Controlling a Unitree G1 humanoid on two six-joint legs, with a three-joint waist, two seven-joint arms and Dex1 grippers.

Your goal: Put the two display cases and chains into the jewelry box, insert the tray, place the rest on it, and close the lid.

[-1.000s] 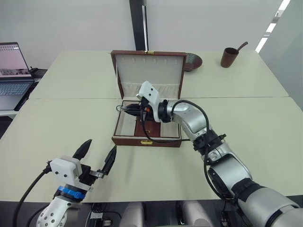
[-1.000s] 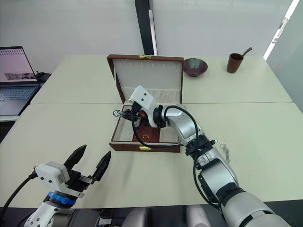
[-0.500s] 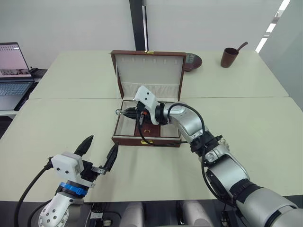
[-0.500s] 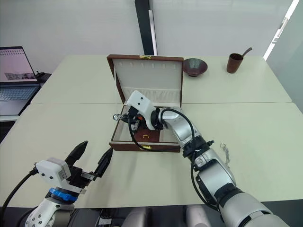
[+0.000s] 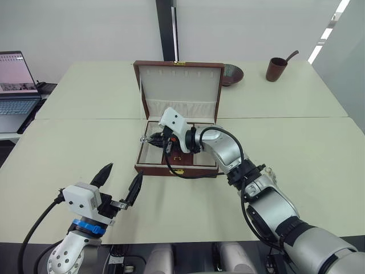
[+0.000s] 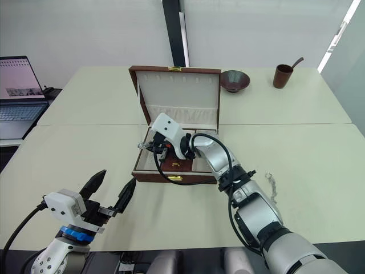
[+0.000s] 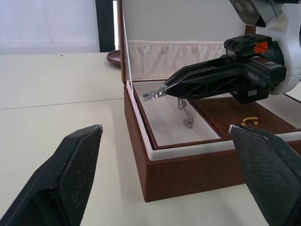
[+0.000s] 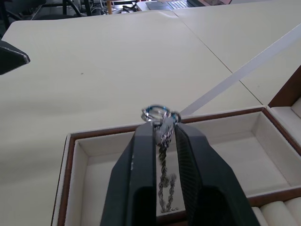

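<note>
The jewelry box [image 5: 154,169] stands open mid-table with its lid [image 5: 179,85] upright. The tray [image 7: 221,113] lies inside it, showing a brown panel with a small gold pull. My right gripper [image 5: 147,138] reaches in from the right and hovers over the cream left compartment [image 8: 103,179]. It is shut on a silvery chain [image 8: 164,183], which hangs from its tips with a ring at the top. My left gripper [image 5: 121,177] is open and holds nothing, near the table's front left, apart from the box. Another chain [image 6: 271,184] lies on the table to the right. The display cases are out of view.
A laptop [image 5: 14,85] sits at the far left. A dark bowl [image 5: 232,73] stands just behind the lid. A brown cup with a spoon [image 5: 276,68] is at the back right. A seam crosses the tabletop behind the box.
My right gripper has shifted a little left and lower with the chain, over the box's left compartment. The left gripper has hardly moved.
</note>
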